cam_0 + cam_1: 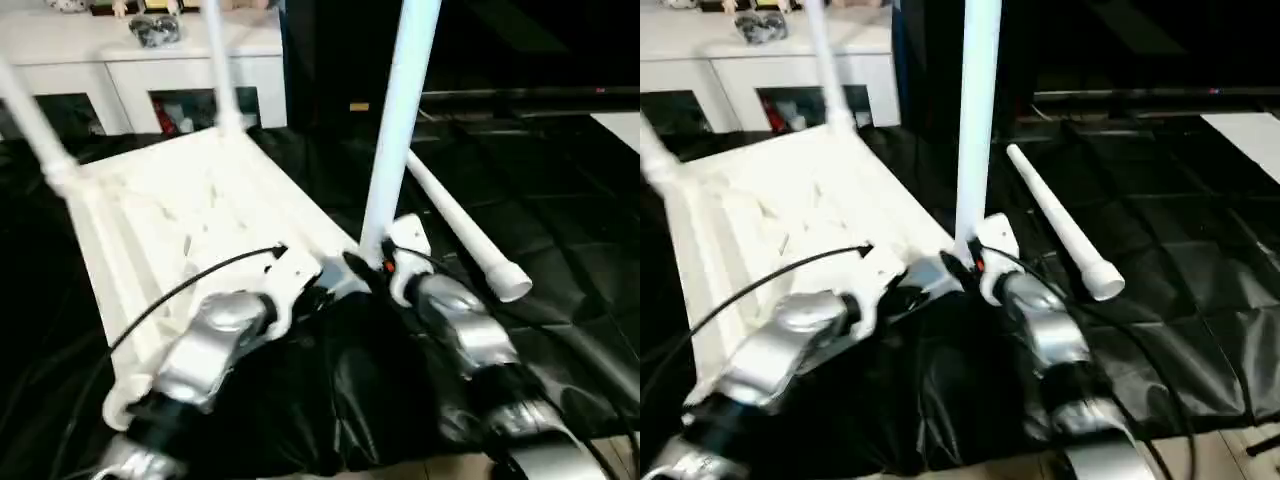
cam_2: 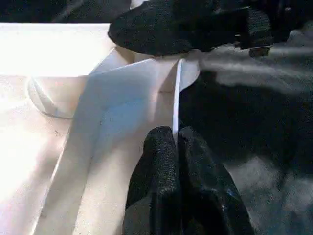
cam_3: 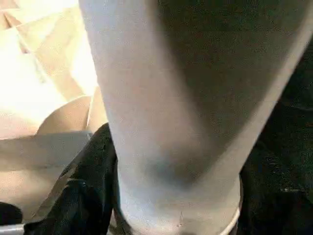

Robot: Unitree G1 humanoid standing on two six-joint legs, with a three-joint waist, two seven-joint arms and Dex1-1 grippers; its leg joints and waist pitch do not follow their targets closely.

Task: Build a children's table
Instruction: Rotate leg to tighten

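tabletop (image 1: 190, 230) lies underside up; right end effector (image 1: 375, 268) grips an upright leg (image 1: 398, 120) at its near corner; left end effector (image 2: 177, 147) pinches the rim, closed.

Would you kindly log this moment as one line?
left claw: shut on tabletop rim | right claw: around upright leg | one leg loose

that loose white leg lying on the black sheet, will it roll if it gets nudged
Probably: the loose leg is a smooth round tube lying flat on the black sheet. Since it tapers, it would likely curve rather than roll straight. It looks stiff and light, being hollow plastic.
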